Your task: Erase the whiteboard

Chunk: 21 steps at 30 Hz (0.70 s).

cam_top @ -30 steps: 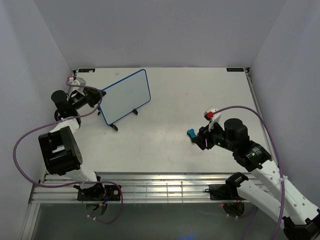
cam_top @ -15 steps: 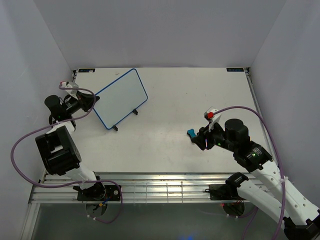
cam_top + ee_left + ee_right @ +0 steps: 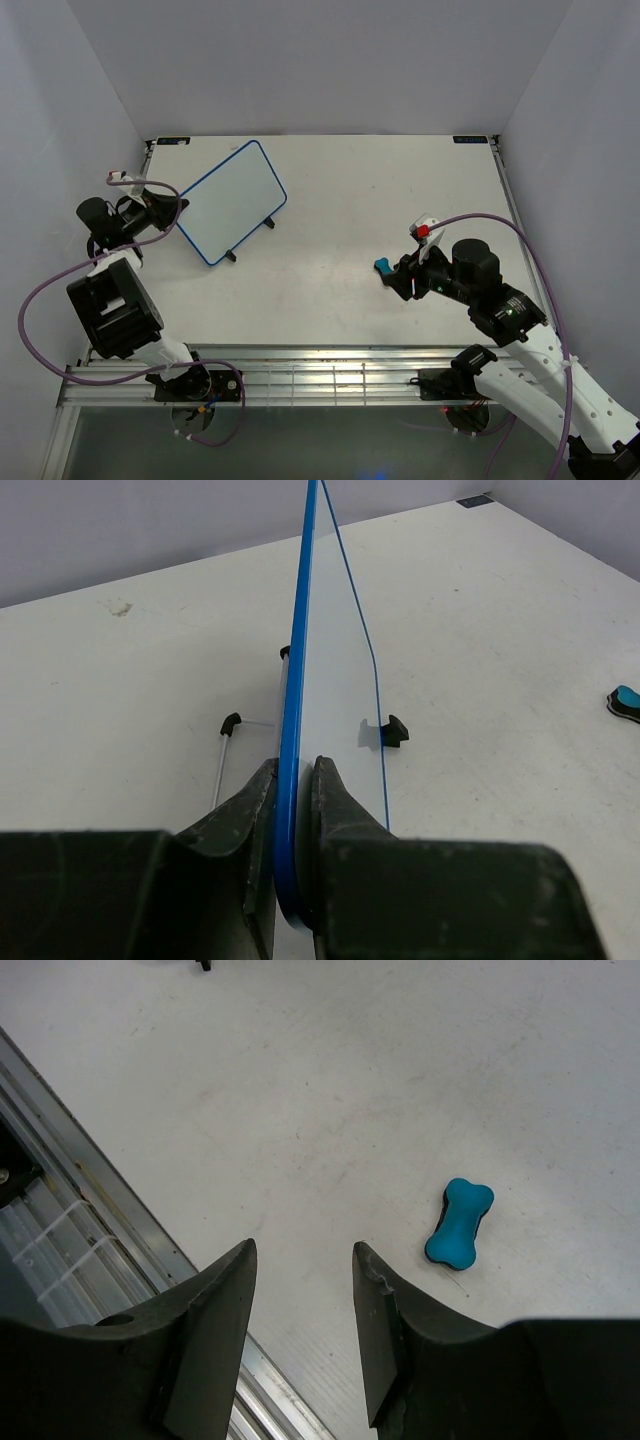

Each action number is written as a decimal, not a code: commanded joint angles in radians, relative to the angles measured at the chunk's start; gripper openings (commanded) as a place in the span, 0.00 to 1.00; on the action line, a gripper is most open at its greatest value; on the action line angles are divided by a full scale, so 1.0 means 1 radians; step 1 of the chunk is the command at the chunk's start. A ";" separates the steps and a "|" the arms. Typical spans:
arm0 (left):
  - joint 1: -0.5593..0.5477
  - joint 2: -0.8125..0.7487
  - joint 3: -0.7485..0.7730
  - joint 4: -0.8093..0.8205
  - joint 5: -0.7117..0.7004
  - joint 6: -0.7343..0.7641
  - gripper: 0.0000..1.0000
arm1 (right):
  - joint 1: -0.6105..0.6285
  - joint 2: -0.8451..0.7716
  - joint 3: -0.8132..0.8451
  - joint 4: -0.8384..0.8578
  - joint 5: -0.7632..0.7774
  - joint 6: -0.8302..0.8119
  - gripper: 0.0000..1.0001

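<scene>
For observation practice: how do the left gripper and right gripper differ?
The left gripper is shut on the whiteboard; the right gripper is open and empty. The left gripper reaches level across the table; the right gripper points down at it, near the eraser. Both have dark fingers.

1. Bright, even, diffuse light falls from above; the table (image 3: 350,200) reads uniformly white.
2. Shadows are faint: a small soft one lies by the whiteboard (image 3: 335,680) foot.
3. The right gripper (image 3: 302,1252), close to its lens, looks dark and perhaps slightly soft.
</scene>
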 commanded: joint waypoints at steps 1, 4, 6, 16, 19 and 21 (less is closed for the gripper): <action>0.027 0.000 -0.038 -0.064 -0.166 0.247 0.00 | 0.007 -0.008 -0.008 0.046 -0.018 -0.008 0.49; 0.031 -0.017 -0.048 -0.071 -0.203 0.256 0.00 | 0.009 -0.011 -0.011 0.047 -0.020 -0.006 0.49; 0.035 -0.020 -0.045 -0.072 -0.206 0.249 0.00 | 0.009 -0.013 -0.011 0.047 -0.020 -0.008 0.49; 0.044 -0.049 -0.030 -0.078 -0.155 0.221 0.00 | 0.009 -0.011 -0.015 0.054 -0.030 -0.005 0.49; 0.042 -0.068 -0.019 -0.075 -0.140 0.200 0.00 | 0.009 -0.010 -0.017 0.058 -0.040 -0.005 0.49; 0.039 -0.072 -0.013 -0.069 -0.126 0.180 0.00 | 0.009 -0.011 -0.018 0.064 -0.044 -0.003 0.49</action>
